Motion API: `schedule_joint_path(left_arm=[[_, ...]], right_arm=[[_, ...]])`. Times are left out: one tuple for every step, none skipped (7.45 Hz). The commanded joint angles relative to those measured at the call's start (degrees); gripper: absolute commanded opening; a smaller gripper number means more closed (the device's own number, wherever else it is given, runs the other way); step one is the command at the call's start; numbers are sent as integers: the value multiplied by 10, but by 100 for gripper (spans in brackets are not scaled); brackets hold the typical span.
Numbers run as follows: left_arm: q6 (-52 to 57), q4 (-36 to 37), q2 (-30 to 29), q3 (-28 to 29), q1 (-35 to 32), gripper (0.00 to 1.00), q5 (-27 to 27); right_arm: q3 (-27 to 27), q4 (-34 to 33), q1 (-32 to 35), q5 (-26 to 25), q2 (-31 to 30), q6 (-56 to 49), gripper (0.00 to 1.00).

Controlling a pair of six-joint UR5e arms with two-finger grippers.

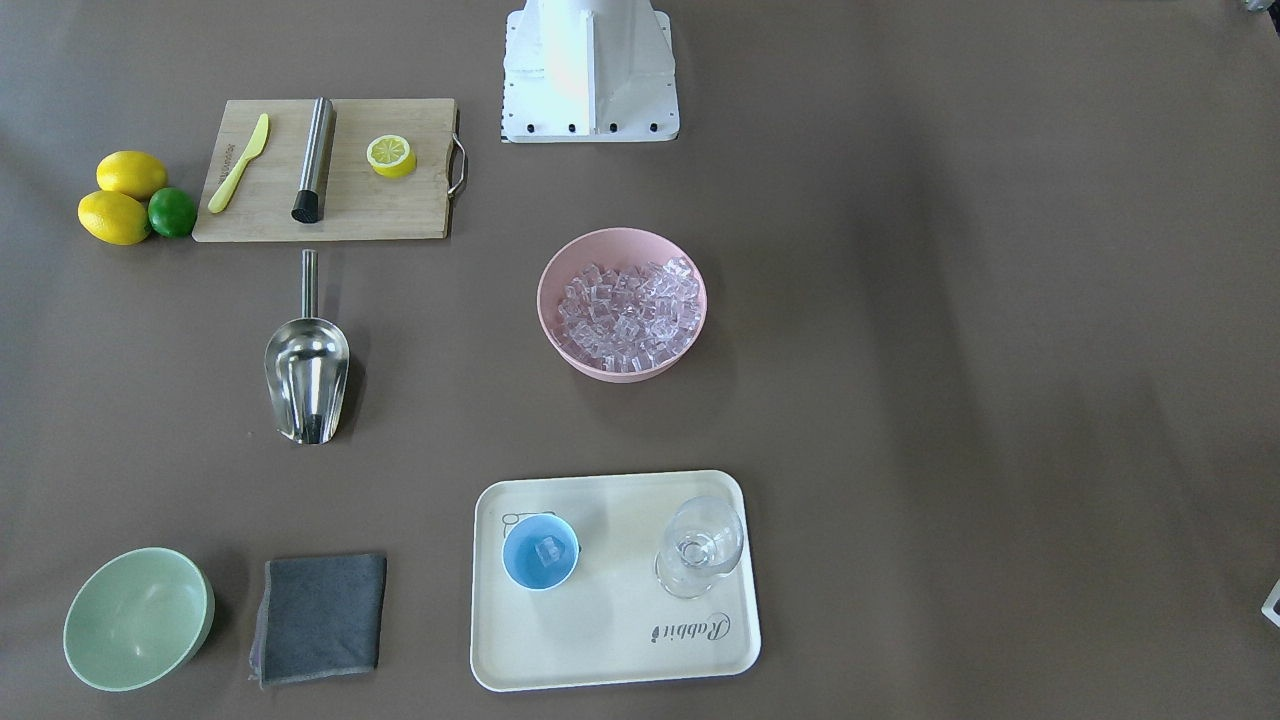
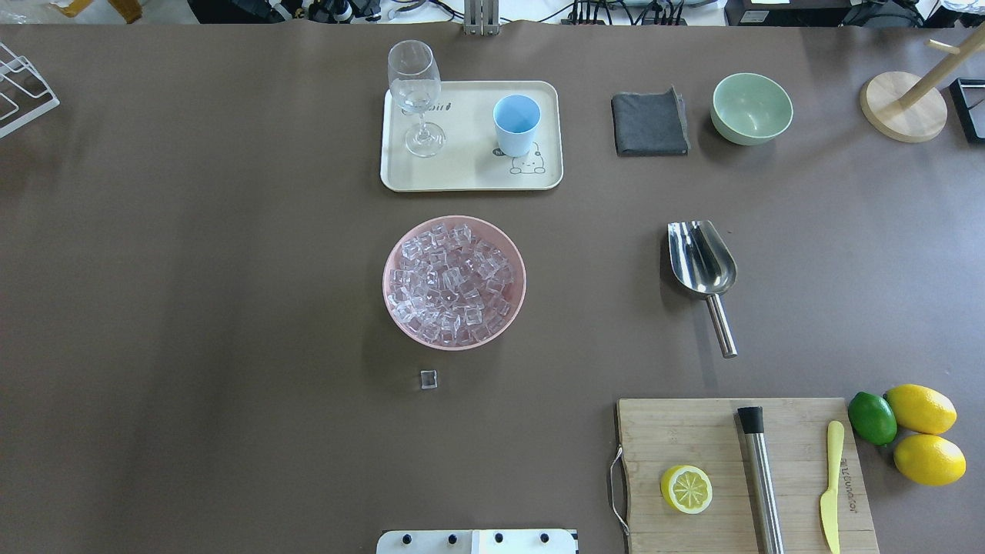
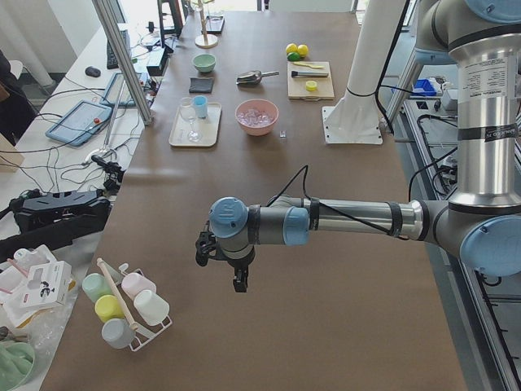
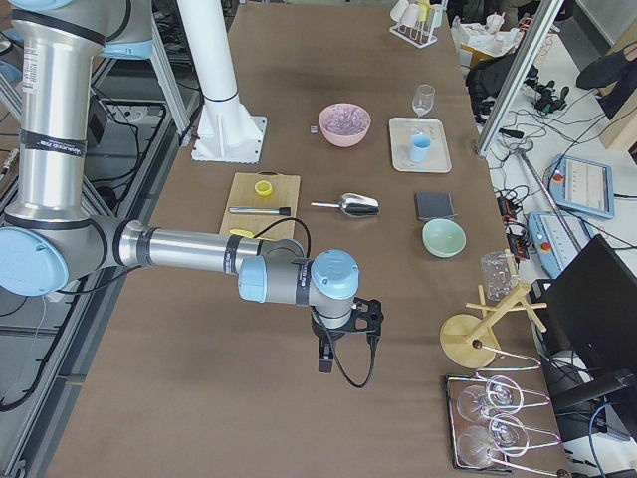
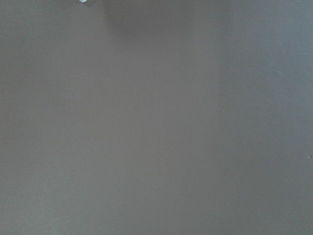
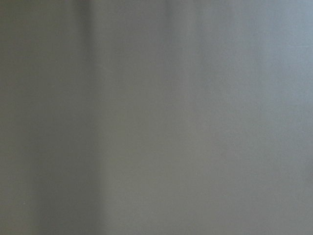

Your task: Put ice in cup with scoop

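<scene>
On the right side of the brown table (image 2: 192, 269) the shiny steel scoop (image 2: 702, 258) lies unheld. Clear ice cubes (image 2: 454, 285) fill the pink bowl (image 2: 386, 283); the small light-blue cup (image 2: 516, 123) on the far cream tray (image 2: 462, 165) holds one. Left gripper (image 3: 241, 284) and right gripper (image 4: 324, 362) hang well away; I cannot tell their opening. Next, probably: grasp the thin handle (image 2: 722, 327).

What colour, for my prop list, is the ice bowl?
Pink; the bowl shows best in exterior front-facing view.

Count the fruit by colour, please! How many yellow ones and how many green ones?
Yellow whole lemons: 2
Yellow lemon half: 1
Green lime: 1
Total: 4 (3 yellow, 1 green)
</scene>
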Motion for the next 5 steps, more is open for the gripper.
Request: schedule_joint_path(left_arm=[[1, -1, 3, -3, -2, 97, -3], [1, 0, 3, 0, -2, 97, -2], [1, 0, 0, 0, -2, 97, -1], [0, 0, 0, 0, -2, 97, 0], [0, -1, 0, 1, -2, 97, -1]], right_arm=[[0, 1, 0, 0, 1, 13, 100], [0, 1, 0, 0, 1, 13, 100], [0, 1, 0, 0, 1, 13, 100], [0, 1, 0, 0, 1, 13, 100], [-3, 1, 0, -1, 1, 13, 100]])
